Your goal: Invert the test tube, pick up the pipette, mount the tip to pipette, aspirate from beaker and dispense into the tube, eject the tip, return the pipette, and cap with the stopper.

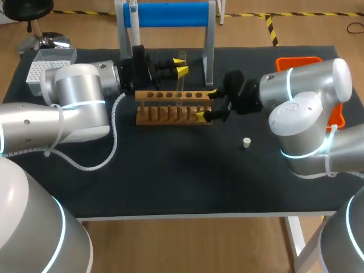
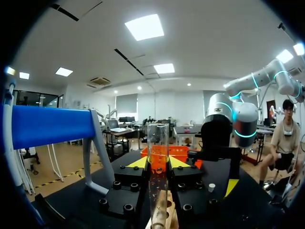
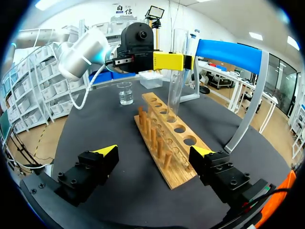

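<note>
Left jaws clamp the upright tube [image 2: 157,143], its foot at the rack [image 3: 167,138]; right jaws stand wide open astride the rack's end.

No lettering, label, number or sign is legible on the black-topped table [image 1: 170,182] or on anything standing on it.

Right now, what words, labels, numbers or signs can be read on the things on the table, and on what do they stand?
No text can be read: the test tube, wooden tube rack, beaker and stopper show no legible marks.
Any graduations on the beaker are too small to tell.
</note>
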Tool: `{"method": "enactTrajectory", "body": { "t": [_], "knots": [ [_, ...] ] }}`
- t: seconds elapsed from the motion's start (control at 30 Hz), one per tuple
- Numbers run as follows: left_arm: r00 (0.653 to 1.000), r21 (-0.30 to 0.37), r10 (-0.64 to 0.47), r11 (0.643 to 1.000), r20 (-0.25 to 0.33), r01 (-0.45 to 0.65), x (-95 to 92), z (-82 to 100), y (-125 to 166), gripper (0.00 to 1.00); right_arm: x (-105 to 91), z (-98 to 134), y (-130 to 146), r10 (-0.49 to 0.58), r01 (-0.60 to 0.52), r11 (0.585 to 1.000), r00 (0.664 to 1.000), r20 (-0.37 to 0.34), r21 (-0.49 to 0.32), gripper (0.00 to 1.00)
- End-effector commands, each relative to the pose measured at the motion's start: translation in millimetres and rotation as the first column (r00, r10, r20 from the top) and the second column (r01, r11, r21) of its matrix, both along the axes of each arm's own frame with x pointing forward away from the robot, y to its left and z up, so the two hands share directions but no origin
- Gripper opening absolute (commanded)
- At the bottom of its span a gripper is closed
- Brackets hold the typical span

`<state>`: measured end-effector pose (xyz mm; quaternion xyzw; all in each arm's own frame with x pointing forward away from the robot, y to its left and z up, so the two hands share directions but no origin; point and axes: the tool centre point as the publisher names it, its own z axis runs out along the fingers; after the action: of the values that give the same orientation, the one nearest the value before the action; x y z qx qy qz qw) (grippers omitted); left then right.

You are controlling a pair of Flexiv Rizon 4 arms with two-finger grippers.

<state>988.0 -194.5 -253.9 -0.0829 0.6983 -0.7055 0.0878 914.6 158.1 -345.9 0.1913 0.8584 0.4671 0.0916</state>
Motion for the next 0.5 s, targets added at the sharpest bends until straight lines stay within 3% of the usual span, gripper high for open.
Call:
{"method": "enactTrajectory", "body": {
  "t": [0.03,0.5],
  "knots": [
    [1.0,-0.006,-0.002,1.0,0.002,0.002,2.4,-4.5,-1,0.0,-0.1,0,-1,0.002,-0.002,1.0,1.0,0.0,0.002,1.0],
    [1.0,0.03,0.004,1.0,-0.008,-0.004,5.3,-14.5,1,0.0,-0.1,0,-1,0.002,-0.002,1.0,1.0,0.0,0.002,1.0]
  ]
}}
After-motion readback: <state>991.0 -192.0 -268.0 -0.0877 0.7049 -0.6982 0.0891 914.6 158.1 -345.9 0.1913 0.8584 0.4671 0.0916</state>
